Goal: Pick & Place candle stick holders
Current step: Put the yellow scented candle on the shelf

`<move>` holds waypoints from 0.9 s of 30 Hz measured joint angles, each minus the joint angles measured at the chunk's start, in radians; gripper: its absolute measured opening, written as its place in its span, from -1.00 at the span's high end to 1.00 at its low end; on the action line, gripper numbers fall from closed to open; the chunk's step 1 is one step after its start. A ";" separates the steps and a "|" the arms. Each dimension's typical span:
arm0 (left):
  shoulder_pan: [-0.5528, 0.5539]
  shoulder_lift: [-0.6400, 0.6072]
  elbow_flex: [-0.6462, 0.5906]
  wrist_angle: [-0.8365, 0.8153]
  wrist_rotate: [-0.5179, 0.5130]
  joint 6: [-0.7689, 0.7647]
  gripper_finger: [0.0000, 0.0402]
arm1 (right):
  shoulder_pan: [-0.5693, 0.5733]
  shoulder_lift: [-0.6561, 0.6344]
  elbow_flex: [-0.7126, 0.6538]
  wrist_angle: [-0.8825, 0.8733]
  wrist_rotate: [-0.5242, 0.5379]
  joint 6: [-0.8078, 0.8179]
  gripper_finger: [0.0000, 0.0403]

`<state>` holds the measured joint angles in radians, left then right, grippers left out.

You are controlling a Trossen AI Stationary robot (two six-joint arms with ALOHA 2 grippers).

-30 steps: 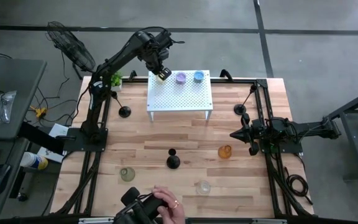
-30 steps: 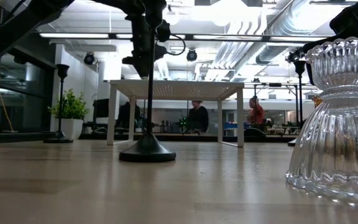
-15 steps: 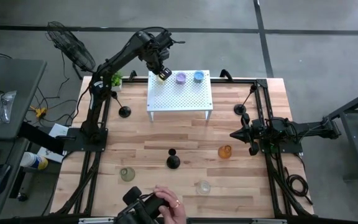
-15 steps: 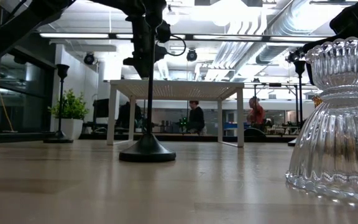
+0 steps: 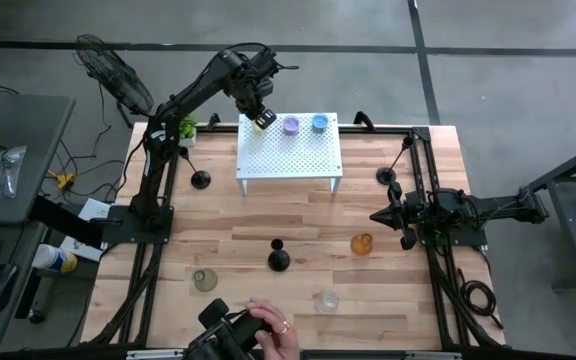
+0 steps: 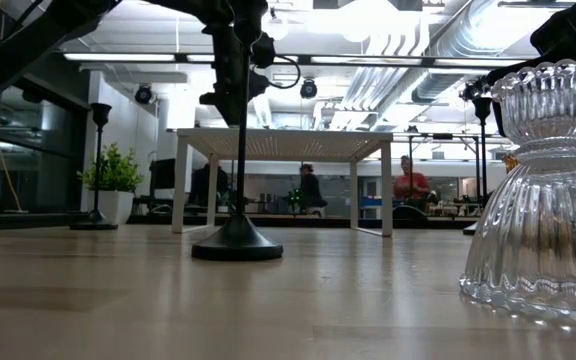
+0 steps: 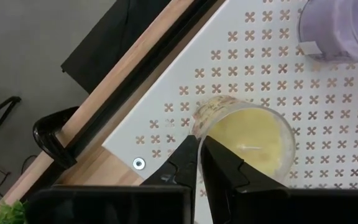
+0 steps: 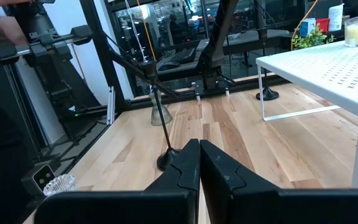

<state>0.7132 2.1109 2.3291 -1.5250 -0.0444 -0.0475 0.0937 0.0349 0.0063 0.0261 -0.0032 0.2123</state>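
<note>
Up at the back-left corner of the white perforated shelf (image 5: 289, 150), the left end effector (image 5: 262, 119) sits over the yellow cup (image 7: 248, 140). Its fingers (image 7: 185, 163) look pressed nearly together right at the cup's rim, and whether they pinch the glass wall or merely touch it is hard to say from the wrist view. The cup stands upright on the shelf, with the purple cup (image 5: 292, 126) just beside it and the blue cup (image 5: 320, 123) next along the same back edge.

The right end effector (image 5: 379, 216) waits at the right side of the surface (image 5: 298, 270), clenched and holding nothing, pointing toward the middle.

Out on the wood, one black candlestick (image 5: 278, 257) stands near the centre — its round base shows clearly in the low view — another (image 5: 199, 178) stands left of the shelf, and a third (image 5: 386, 176) stands to the shelf's right. An amber cup (image 5: 362, 243) sits near the right end effector, a pale green cup (image 5: 204, 281) stands front-left, and a clear ribbed cup (image 5: 327, 300) stands front-centre. A small potted plant (image 5: 185, 129) sits at the back-left corner.

At the front edge a person's hand (image 5: 271, 328) rests on a dark device.
</note>
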 joint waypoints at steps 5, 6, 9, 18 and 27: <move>0.000 0.000 0.000 0.000 0.000 0.027 0.92 | 0.000 0.000 0.000 0.000 0.000 0.000 0.99; 0.000 0.000 0.000 0.000 0.000 0.038 0.91 | 0.000 0.000 0.000 0.000 0.000 0.000 0.99; 0.000 0.000 0.000 0.001 0.000 0.044 0.91 | 0.000 0.000 0.000 0.000 0.000 0.000 0.99; -0.001 0.000 0.000 0.013 -0.052 0.080 0.91 | 0.000 0.000 0.000 0.000 0.000 0.000 0.99; -0.008 0.000 0.000 0.013 -0.044 0.088 0.63 | 0.000 0.000 0.000 0.000 0.000 0.000 0.99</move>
<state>0.7056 2.1109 2.3291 -1.5120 -0.0883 0.0406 0.0937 0.0349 0.0063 0.0261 -0.0032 0.2123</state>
